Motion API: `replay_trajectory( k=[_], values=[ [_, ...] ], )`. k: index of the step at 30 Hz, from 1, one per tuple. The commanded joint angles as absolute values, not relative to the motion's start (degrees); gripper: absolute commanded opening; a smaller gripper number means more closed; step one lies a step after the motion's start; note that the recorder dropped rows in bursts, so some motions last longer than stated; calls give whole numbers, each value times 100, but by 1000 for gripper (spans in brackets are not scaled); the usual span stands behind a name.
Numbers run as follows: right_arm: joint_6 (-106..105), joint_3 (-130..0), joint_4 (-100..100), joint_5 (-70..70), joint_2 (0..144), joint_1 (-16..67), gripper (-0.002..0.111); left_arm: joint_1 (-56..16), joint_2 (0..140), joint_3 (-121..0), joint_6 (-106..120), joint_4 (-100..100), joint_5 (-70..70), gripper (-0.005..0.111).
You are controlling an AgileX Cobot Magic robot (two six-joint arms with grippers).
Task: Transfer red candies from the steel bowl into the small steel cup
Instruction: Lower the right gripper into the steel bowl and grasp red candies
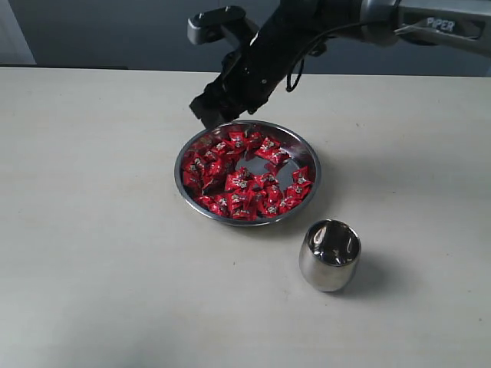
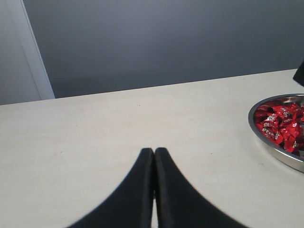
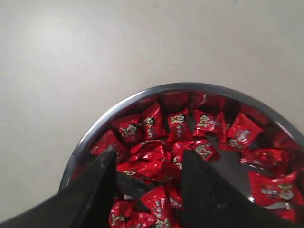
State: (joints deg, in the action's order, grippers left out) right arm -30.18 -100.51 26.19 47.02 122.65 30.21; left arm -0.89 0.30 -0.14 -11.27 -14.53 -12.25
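Observation:
The wide steel bowl (image 1: 301, 152) sits mid-table, heaped with red candies (image 1: 238, 180). The small steel cup (image 1: 330, 255) stands upright in front of it, to the right, and looks empty. My right gripper (image 1: 219, 116) hangs open over the bowl's far left rim; in the right wrist view the right gripper (image 3: 148, 159) has its black fingers (image 3: 102, 183) spread above the red candies (image 3: 154, 156) inside the steel bowl (image 3: 90, 135), nothing held. My left gripper (image 2: 154, 152) is shut and empty over bare table, with the steel bowl (image 2: 266, 140) and red candies (image 2: 282, 126) off to one side.
The pale table (image 1: 92, 230) stretches around the bowl and cup. A dark wall (image 2: 166, 38) backs the table's far edge. The right arm (image 1: 368, 19) reaches in from the upper right of the exterior view.

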Motion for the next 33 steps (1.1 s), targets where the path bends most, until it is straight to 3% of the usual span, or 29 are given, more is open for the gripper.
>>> replay_trajectory(
  k=[1, 33],
  values=[
    [-2824, -10089, 2622, 4683, 12612, 3084, 42, -125, 0, 0, -1148, -1449, -1192, 0],
    [-2690, -10089, 2513, 4418, 13287, 3084, 40, -125, 0, 0, -1148, -1449, -1192, 0]
  ],
)
